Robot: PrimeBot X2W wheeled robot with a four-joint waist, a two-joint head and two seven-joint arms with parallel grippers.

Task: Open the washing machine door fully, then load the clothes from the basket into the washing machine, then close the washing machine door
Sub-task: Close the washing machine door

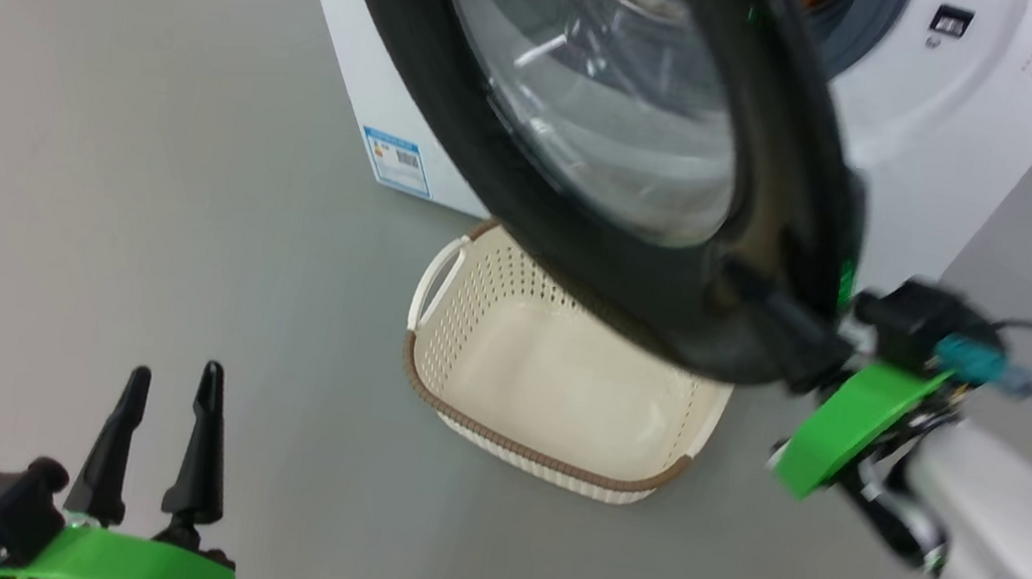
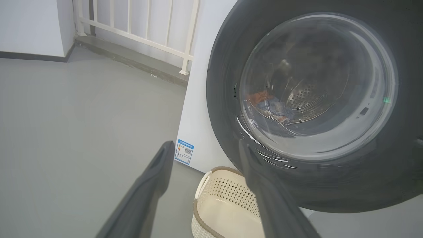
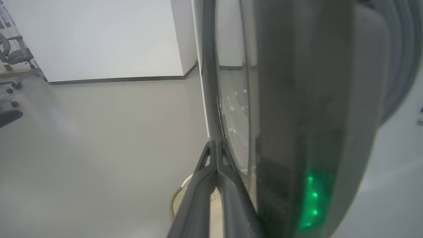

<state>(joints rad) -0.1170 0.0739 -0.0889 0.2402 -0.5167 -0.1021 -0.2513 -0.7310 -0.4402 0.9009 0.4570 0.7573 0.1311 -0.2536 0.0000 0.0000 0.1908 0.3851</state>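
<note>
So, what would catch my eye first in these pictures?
The big round washing machine door, black-rimmed with a bulging glass bowl, stands partly open across the head view. Below it sits the cream basket, empty, while blue and orange clothes show through the glass inside the drum. The right gripper, shut tight, lies close along the door's edge.

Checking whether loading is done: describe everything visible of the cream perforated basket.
The cream-white perforated plastic basket stands upright on the grey floor, a rounded rectangle with a brown woven-look rim and a pale side handle. Its visible inside is empty. The glossy black round door rim hides its far corner.
</note>
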